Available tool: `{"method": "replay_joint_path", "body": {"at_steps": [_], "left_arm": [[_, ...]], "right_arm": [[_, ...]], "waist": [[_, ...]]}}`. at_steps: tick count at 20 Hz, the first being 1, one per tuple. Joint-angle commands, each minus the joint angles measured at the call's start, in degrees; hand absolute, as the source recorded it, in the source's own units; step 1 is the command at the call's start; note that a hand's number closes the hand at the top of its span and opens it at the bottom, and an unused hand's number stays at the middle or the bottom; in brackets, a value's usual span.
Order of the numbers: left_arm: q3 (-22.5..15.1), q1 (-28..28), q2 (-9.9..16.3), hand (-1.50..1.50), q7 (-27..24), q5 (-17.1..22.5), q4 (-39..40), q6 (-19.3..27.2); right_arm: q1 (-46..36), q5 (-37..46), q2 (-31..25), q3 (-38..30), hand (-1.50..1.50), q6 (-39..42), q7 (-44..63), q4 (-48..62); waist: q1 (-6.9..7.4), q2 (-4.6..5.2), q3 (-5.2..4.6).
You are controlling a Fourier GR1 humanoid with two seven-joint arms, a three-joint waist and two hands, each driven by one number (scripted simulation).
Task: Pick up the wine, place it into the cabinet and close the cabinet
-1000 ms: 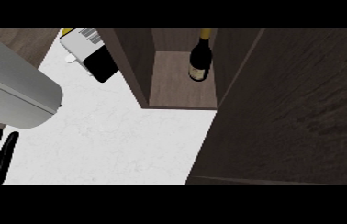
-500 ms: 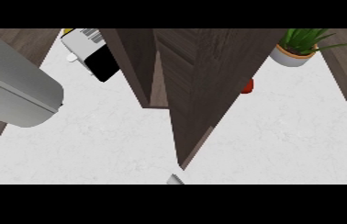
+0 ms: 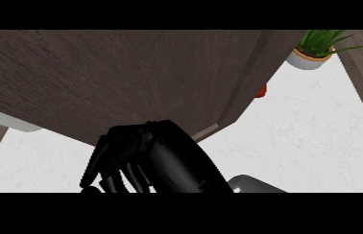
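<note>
- Now the cabinet door fills the view, hiding the wine, presumably inside.
- Right hand rests against the door's lower edge, fingers relaxed, grasping nothing.
- Door looks stiff and heavy; pushing its flat face suits best.

We look down on a white, faintly mottled counter top; a broad panel of dark brown wood grain fills most of the upper view. A green potted plant in a pale pot stands at the upper right; another dark wood edge shows beside it.
</note>
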Motion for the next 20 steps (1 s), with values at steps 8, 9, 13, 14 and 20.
{"method": "replay_joint_path", "body": {"at_steps": [8,9,13,14,20], "left_arm": [[3.82,0.88,-1.99,-1.50,6.53,-0.04,-2.96,-2.08],[4.18,-4.20,-0.92,-1.50,8.08,1.92,3.79,-3.37],[1.56,-1.40,-3.08,-1.50,10.63,-0.35,-4.14,-1.15],[-0.39,-6.40,-3.84,-1.50,10.25,-2.00,-0.73,0.42],[-7.21,-7.94,-8.06,-1.50,10.17,-8.32,-0.60,2.11]], "right_arm": [[-14.59,-4.55,0.00,-15.30,1.50,4.10,-10.94,24.74],[-13.75,-3.80,0.25,-14.06,1.50,4.94,-11.50,24.91],[-16.46,-2.58,-0.54,-18.64,1.50,5.88,-18.29,34.46],[-18.58,-4.05,-1.15,-21.31,1.50,7.24,-17.52,35.14],[-19.27,-5.36,-4.20,-24.93,1.50,11.45,-22.63,41.03]], "waist": [[-0.59,0.13,0.11],[-1.50,0.18,0.07],[-0.79,0.16,0.10],[-1.51,0.24,0.08],[-1.39,0.33,0.06]]}}
